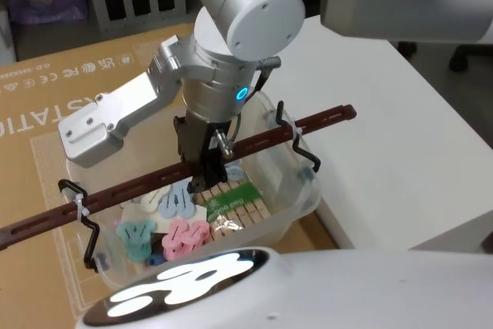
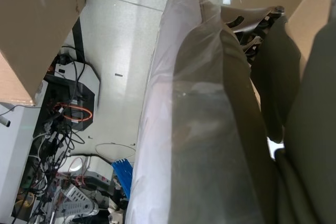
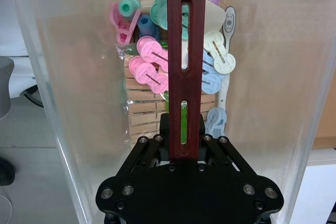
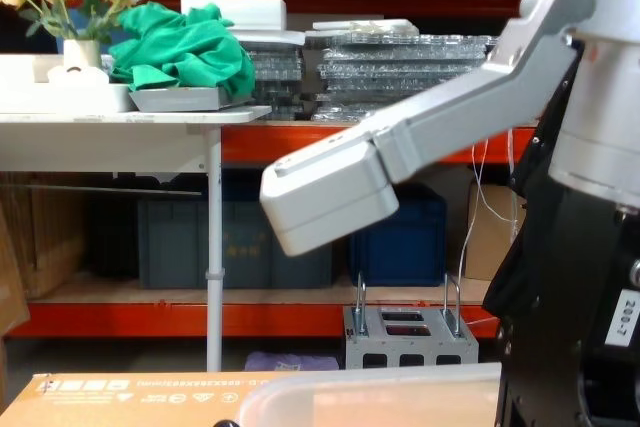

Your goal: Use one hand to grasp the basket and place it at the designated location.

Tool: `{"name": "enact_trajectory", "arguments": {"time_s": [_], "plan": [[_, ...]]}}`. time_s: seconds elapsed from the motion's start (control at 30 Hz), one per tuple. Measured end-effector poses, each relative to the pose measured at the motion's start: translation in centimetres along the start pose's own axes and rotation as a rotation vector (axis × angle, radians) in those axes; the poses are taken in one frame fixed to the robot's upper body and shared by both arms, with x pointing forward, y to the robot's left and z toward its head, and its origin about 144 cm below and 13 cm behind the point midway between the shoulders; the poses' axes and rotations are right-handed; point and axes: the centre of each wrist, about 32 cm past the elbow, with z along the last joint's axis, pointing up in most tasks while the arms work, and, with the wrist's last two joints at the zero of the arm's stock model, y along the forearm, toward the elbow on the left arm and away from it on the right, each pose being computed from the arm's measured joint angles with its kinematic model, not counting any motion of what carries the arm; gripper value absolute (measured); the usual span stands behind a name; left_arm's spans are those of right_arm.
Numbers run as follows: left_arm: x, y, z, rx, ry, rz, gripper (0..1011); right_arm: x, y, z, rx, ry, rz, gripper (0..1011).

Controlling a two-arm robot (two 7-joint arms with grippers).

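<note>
Right claw (image 1: pixel 206 179) clamping basket (image 1: pixel 304 194) bar (image 1: pixel 323 119), pegs (image 1: pixel 185 236) inside, cardboard (image 1: pixel 46 105) beneath

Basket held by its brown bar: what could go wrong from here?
1. The right gripper pinches only the thin bar, so the basket may swing or tilt and spill the clips.
2. The bar joins the rim only by wire hooks; one could slip off.

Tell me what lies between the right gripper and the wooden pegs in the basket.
A dark red slotted bar, clamped by the right gripper, crosses the basket above the wooden pegs. The right wrist view shows it plainly.
</note>
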Motion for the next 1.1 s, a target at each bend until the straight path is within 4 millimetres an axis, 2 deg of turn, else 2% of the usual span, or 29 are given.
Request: {"name": "enact_trajectory", "arguments": {"time_s": [0.5, 1.0, 1.1], "plan": [[0.0, 0.0, 0.0, 0.0, 0.0, 0.0, 0, -0.1, 1.9, -0.1, 0.002, 0.035, 0.019, 229], [0.0, 0.0, 0.0, 0.0, 0.0, 0.0, 0, -0.1, 3.0, 0.1, 0.007, 0.03, 0.075, 224], [0.0, 0.0, 0.0, 0.0, 0.0, 0.0, 0, -0.2, 2.9, 0.0, 0.004, 0.036, 0.071, 275]]}}
